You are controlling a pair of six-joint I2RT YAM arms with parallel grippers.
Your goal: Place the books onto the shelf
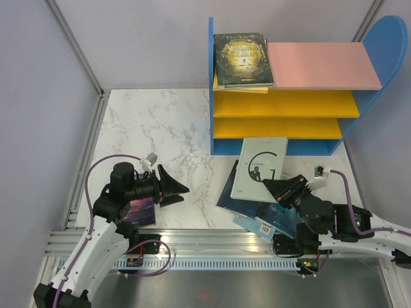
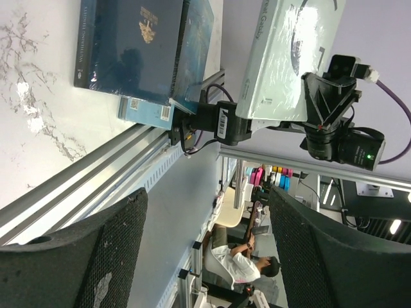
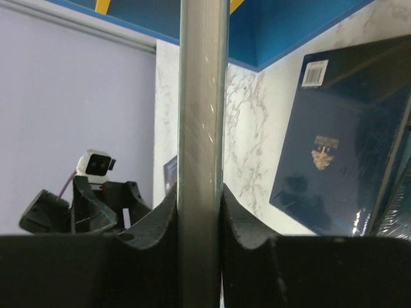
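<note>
My right gripper (image 1: 275, 187) is shut on the right edge of a pale grey book (image 1: 260, 167) with a black crescent, holding it tilted in front of the shelf (image 1: 388, 45). In the right wrist view the book's edge (image 3: 203, 115) stands upright between the fingers (image 3: 247, 221). Under it lie a dark navy book (image 1: 226, 194) and a teal-blue book (image 1: 273, 221). A dark green book (image 1: 243, 59) lies on a yellow one on the pink top board. My left gripper (image 1: 178, 191) is open and holds nothing. A purple book (image 1: 138, 210) lies under that arm.
The shelf's two yellow boards (image 1: 282, 104) hold nothing visible. Grey walls enclose the marble table (image 1: 160, 128) at left and back. An aluminium rail (image 1: 205, 240) runs along the near edge. The left wrist view shows the navy book (image 2: 128, 45) and the right gripper (image 2: 324, 96) across the table.
</note>
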